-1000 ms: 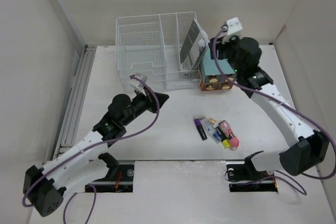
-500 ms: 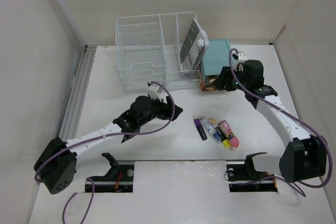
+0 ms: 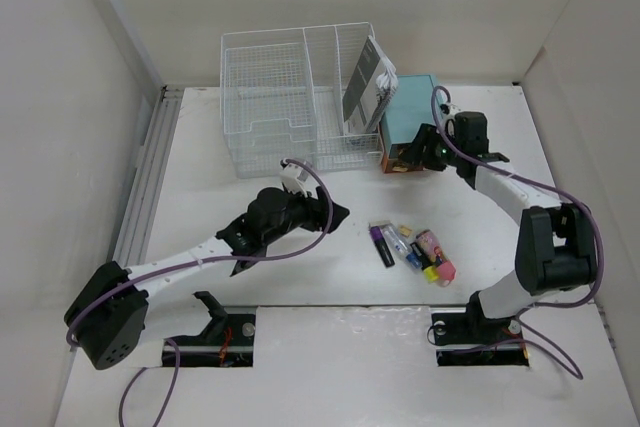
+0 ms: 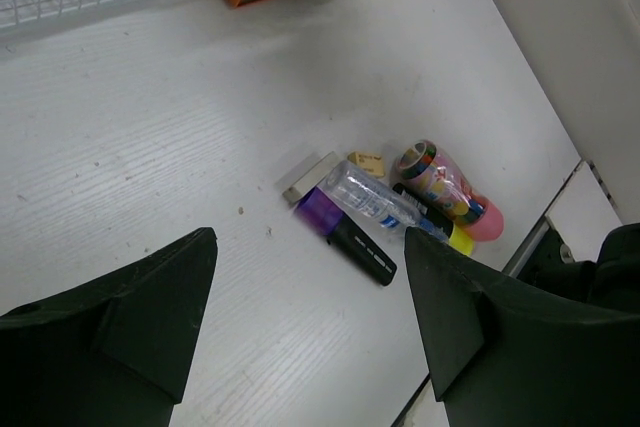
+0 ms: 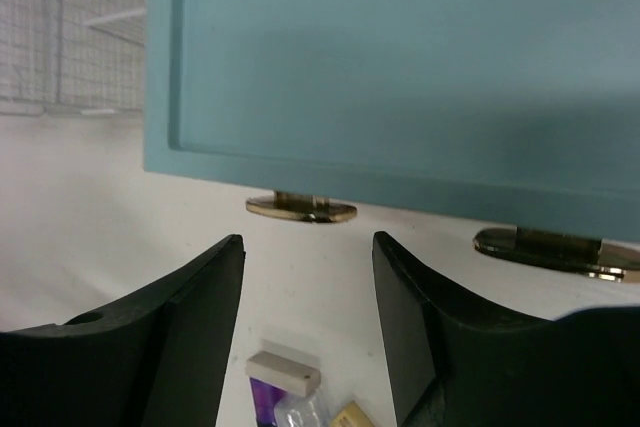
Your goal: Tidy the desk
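**Q:** Desk [image 3: 330, 282], near side first?

**A:** The white top fills the middle of the overhead view, under both arms. Right of centre lies a loose pile [image 3: 412, 250]: a marker [image 4: 350, 239], a clear bottle [image 4: 372, 197] and a pink tube [image 4: 445, 182], packed against one another.

**Q:** Left gripper [image 4: 308, 242]?

**A:** Its fingers are spread wide with nothing between them. In the overhead view it sits just left of the pile and slightly higher in frame. In its wrist view the pile lies ahead, right of centre in the gap.

**Q:** Marker's long axis?

**A:** It runs from upper left to lower right in the wrist view, purple end at upper left. That is oblique to the line between the fingers. Judgement: a wrist turn is likely needed before any pinch across it.

**Q:** Right gripper [image 3: 425, 147]?

**A:** It is parted and empty. It faces the front of the teal box [image 3: 410, 112] at upper right of the overhead view. A brass knob [image 5: 300, 208] shows just above the finger gap, untouched.

**Q:** Which arm is nearer the pile?

**A:** The left. The right gripper is well apart from it, up at the box.

**Q:** Farthest items?

**A:** The wire organizer [image 3: 280, 97] is at upper centre, just beside the box. A booklet [image 3: 368, 82] stands in its right compartment.
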Tool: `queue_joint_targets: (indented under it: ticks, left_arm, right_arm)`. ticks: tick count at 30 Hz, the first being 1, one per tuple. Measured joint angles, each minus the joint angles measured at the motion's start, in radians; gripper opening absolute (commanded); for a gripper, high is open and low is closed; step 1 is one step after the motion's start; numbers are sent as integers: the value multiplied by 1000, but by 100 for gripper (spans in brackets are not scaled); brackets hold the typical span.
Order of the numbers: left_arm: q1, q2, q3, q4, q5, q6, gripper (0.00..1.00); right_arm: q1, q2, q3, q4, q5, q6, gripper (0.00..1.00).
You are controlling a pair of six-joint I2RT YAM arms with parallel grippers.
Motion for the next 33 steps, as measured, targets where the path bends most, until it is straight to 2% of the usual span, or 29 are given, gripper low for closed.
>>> queue_joint_targets:
  ticks: [8,15,18,19,22,28,33]
  left_arm:
    - [0,0,-12,5,-2,-3,73]
    - [0,-1,-20,14,-2,-3,73]
    - [0,-4,-25,18,-2,-3,73]
    - [0,-5,-26,18,-2,-3,73]
    - [0,-12,-29,20,-2,-3,73]
    - [0,-27,-30,19,-2,-3,73]
    - [0,-45,-31,19,-2,-3,73]
  right_arm:
    - [1,16,7,108,10,76,60]
    - [14,47,7,129,34,118,60]
    - [21,60,7,134,43,124,48]
    - [27,63,7,134,52,127,40]
    - [33,65,7,135,65,134,30]
    - [40,29,-35,163,91,127,29]
    - [43,-122,-176,155,87,95,29]
